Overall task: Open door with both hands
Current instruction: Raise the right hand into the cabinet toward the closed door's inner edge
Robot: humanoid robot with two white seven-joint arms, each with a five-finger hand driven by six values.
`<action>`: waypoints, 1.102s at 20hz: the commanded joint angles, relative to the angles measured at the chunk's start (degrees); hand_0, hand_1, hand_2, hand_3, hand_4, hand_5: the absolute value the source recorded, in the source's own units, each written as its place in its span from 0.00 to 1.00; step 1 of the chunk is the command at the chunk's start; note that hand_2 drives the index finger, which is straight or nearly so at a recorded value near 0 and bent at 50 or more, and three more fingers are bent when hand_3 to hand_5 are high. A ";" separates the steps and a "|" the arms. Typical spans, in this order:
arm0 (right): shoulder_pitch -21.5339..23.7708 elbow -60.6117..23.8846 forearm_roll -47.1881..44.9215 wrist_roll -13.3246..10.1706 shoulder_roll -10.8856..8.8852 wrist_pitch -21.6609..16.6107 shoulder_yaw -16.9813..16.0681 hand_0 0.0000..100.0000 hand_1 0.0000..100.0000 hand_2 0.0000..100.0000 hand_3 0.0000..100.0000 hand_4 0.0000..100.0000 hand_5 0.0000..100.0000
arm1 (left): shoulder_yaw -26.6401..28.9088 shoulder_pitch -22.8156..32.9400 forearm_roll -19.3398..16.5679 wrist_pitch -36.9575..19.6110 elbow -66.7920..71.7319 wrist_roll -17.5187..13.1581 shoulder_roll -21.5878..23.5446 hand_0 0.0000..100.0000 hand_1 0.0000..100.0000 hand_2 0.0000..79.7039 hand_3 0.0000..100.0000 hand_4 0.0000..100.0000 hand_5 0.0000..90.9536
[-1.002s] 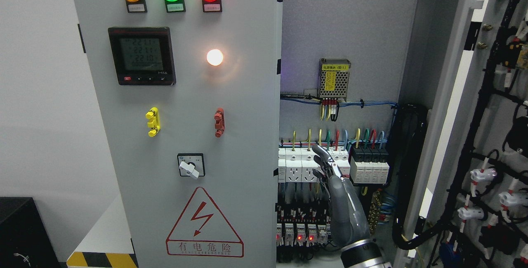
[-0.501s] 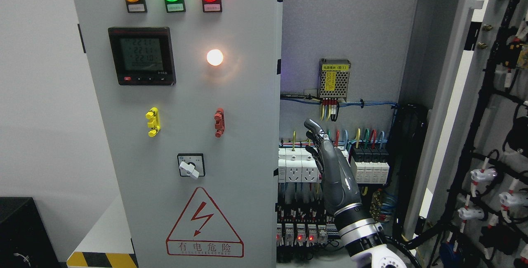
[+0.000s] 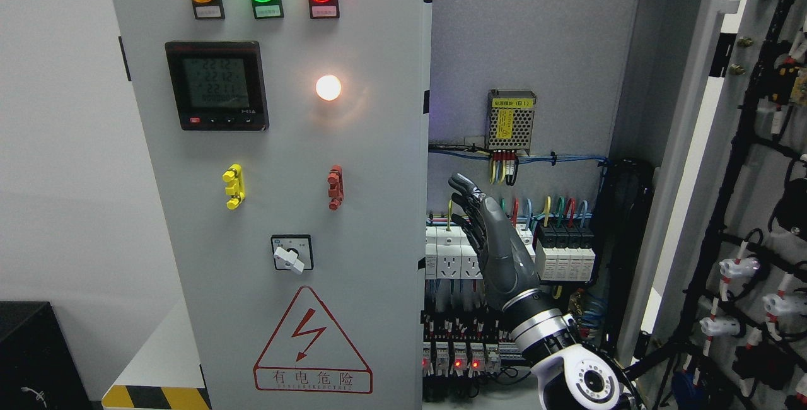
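Observation:
The left cabinet door [image 3: 284, 145] is a grey panel, standing shut, with three lamps, a meter and a warning triangle. The right door [image 3: 712, 164] is swung wide open at the far right, its wired inner face showing. My right hand [image 3: 471, 208] is raised inside the open cabinet, fingers extended and holding nothing. Its fingertips [image 3: 459, 183] point up and left, a little right of the left door's free edge [image 3: 426, 208] and apart from it. My left arm is not in view.
Inside the cabinet are white sockets and breakers [image 3: 454, 258], a power supply with a yellow label [image 3: 510, 121], and coloured wires. A thick black cable bundle [image 3: 624, 258] hangs at the right. A black box [image 3: 31, 353] stands at the lower left.
My right hand has risen and moved left toward the left door's edge. More of its forearm and wrist has come into view.

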 commanded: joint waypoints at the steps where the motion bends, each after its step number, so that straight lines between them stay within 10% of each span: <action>1: -1.74 4.76 -1.83 1.51 -1.61 0.23 -0.34 0.00 0.00 0.00 0.00 0.00 0.00 | 0.72 0.00 0.00 0.05 -0.01 0.07 -0.01 0.00 0.00 0.00 0.00 0.00 0.00; 4: -2.61 5.03 -1.83 6.43 -3.18 0.67 -0.96 0.00 0.00 0.00 0.00 0.00 0.00 | 0.72 0.00 0.00 0.05 -0.01 0.07 -0.01 0.00 0.00 0.00 0.00 0.00 0.00; 17: -7.88 8.19 -12.11 8.90 -3.81 5.33 -1.22 0.00 0.00 0.00 0.00 0.00 0.00 | 0.72 0.00 0.00 0.05 -0.01 0.07 -0.01 0.00 0.00 0.00 0.00 0.00 0.00; 22: -8.07 8.89 -12.02 14.18 -3.63 5.68 -1.31 0.00 0.00 0.00 0.00 0.00 0.00 | 0.72 0.00 0.00 0.05 -0.01 -0.02 -0.01 0.00 0.00 0.00 0.00 0.00 0.00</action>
